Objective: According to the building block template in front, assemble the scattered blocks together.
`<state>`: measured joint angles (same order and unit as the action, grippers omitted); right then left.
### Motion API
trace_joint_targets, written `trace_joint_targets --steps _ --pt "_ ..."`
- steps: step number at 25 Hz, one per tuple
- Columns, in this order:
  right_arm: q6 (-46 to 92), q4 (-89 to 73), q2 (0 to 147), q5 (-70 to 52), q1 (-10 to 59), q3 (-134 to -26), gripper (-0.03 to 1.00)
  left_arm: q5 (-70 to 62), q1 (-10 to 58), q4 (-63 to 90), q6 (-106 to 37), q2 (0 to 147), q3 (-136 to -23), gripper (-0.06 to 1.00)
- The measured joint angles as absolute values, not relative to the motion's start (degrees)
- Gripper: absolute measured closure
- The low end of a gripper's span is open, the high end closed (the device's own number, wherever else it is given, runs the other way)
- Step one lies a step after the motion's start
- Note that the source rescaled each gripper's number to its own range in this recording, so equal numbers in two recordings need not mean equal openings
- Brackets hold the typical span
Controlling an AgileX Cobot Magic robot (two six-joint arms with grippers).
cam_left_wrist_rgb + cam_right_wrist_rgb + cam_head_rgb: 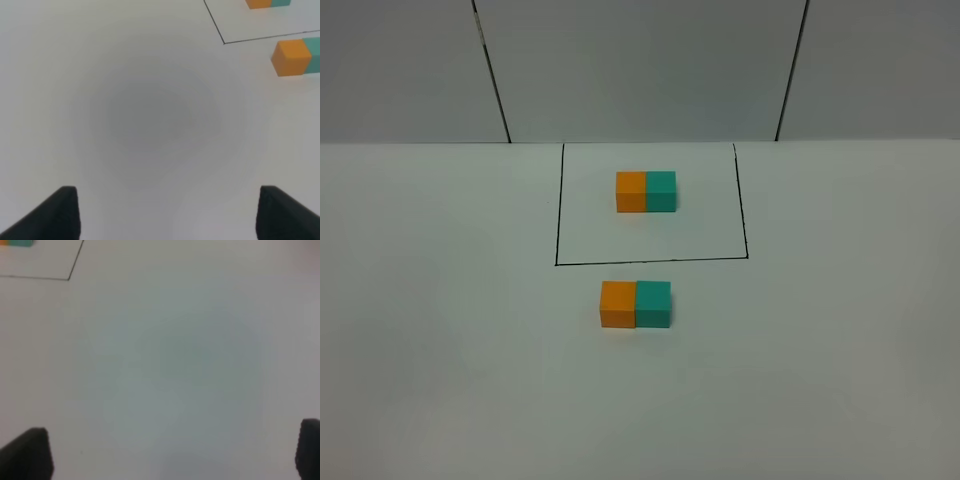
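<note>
The template pair, an orange cube (631, 191) joined to a teal cube (661, 190), sits inside the black outline (650, 262). In front of the outline the loose orange cube (618, 303) and loose teal cube (654, 303) stand side by side, touching, orange on the left. No gripper shows in the exterior high view. The left gripper (167, 212) is open over bare table; the loose orange cube (291, 57) lies far off from it. The right gripper (172, 452) is open over bare table, with only the outline's corner (68, 279) and a sliver of teal (17, 242) in view.
The white table (440, 330) meets a white back wall with dark seams (493, 70). Nothing else stands on the table.
</note>
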<state>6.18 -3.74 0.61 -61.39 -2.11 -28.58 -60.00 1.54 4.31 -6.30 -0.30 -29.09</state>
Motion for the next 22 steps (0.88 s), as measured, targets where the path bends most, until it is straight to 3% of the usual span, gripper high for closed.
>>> trace_joint_targets --steps 10,19,22 --pt "5.56 -3.09 0.61 -61.39 -1.42 -28.58 -0.03 -60.0 1.54 4.31 -6.3 -0.3 -29.09 0.32" --pt "5.24 -3.02 0.61 -61.39 -0.95 -28.58 0.2 -60.0 1.54 4.31 -6.3 -0.3 -29.09 0.32" --pt "5.14 -3.02 0.61 -61.39 -0.44 -28.58 0.23 -60.0 1.54 4.31 -6.3 -0.3 -29.09 0.32"
